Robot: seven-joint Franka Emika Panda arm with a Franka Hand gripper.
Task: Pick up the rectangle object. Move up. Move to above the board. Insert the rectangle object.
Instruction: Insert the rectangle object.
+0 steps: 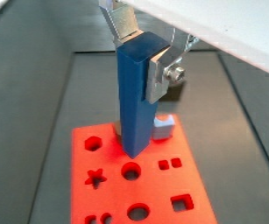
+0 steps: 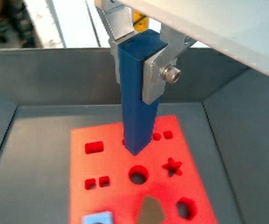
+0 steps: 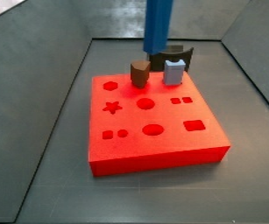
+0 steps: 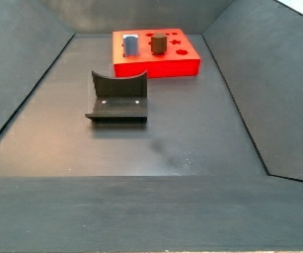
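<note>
My gripper [image 1: 143, 61] is shut on the upper end of the rectangle object [image 1: 134, 105], a long bright-blue bar that hangs upright. Both wrist views show it, with silver fingers [image 2: 158, 72] clamped on two of its sides. Its lower end hovers over the red-orange board [image 1: 160, 188], near a round cutout [image 1: 130, 171]. In a side view the bar [image 3: 158, 26] hangs above the far part of the board [image 3: 160, 144], clear of it. The gripper itself is out of frame in both side views.
A brown prism [image 3: 140, 75] and a short pale grey-blue block [image 3: 173, 72] stand on the board's far edge. The dark fixture [image 4: 116, 99] stands on the floor beside the board. Grey bin walls [image 3: 49, 96] slope up all round.
</note>
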